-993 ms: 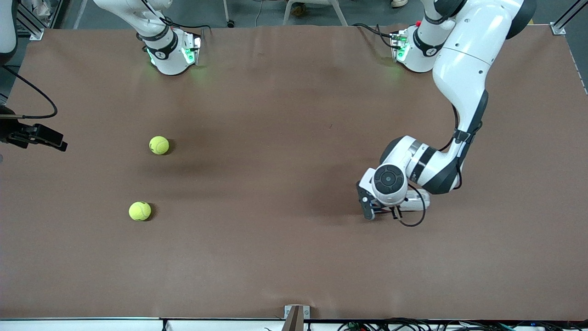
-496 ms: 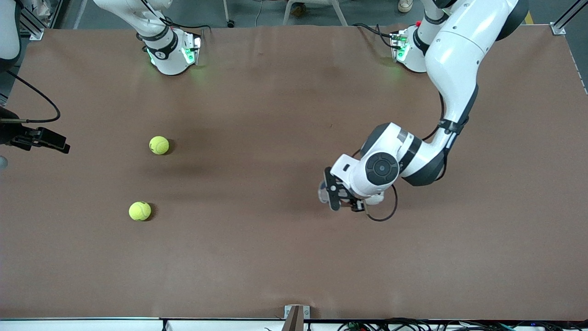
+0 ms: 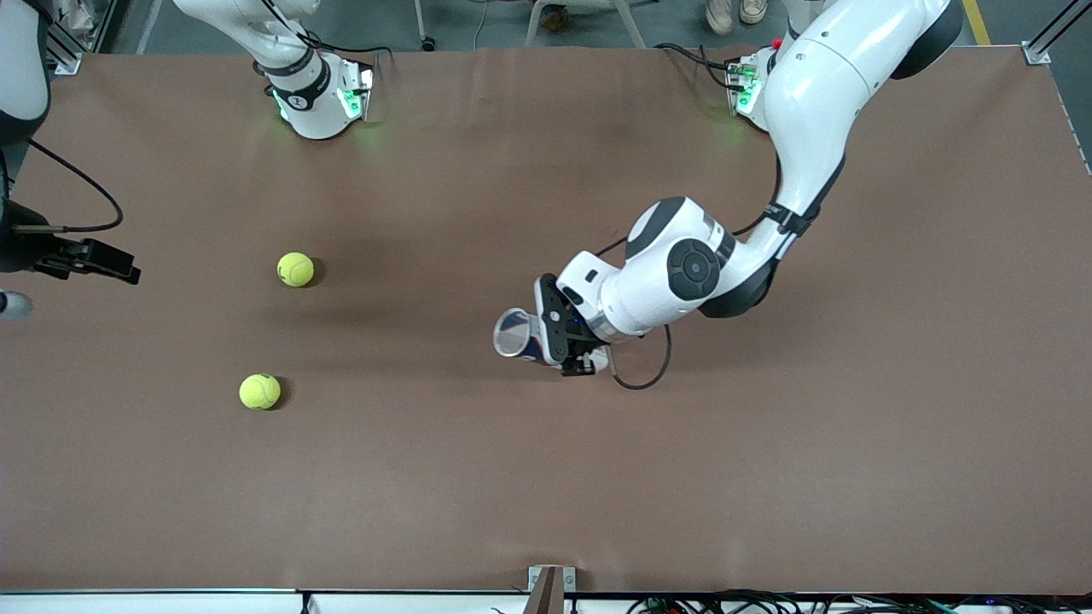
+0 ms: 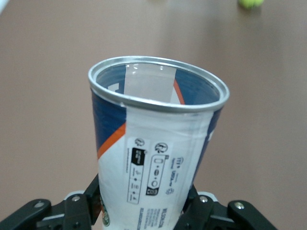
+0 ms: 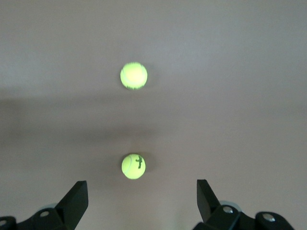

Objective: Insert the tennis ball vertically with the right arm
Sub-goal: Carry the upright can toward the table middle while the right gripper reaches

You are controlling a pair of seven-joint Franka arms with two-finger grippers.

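Two tennis balls (image 3: 295,269) (image 3: 259,391) are seen on the table (image 3: 478,495) toward the right arm's end, ahead of the spread-fingered right gripper (image 5: 139,203), while an open-mouthed can (image 3: 518,334) is clamped over mid-table by the left gripper (image 3: 570,341).

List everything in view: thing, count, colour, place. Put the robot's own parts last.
ball: one, yellow-green, on the table, toward the right arm's end, farther from the front camera.
second ball: one, yellow-green, on the table, nearer the front camera than the first.
can: one, white, blue and orange with a silver rim, open and empty, held over the middle of the table.
table: one, brown top.
left gripper: one, black, fingers shut on the can, over the middle of the table.
right gripper: one, black, fingers open, at the table edge at the right arm's end; both balls show in its wrist view.
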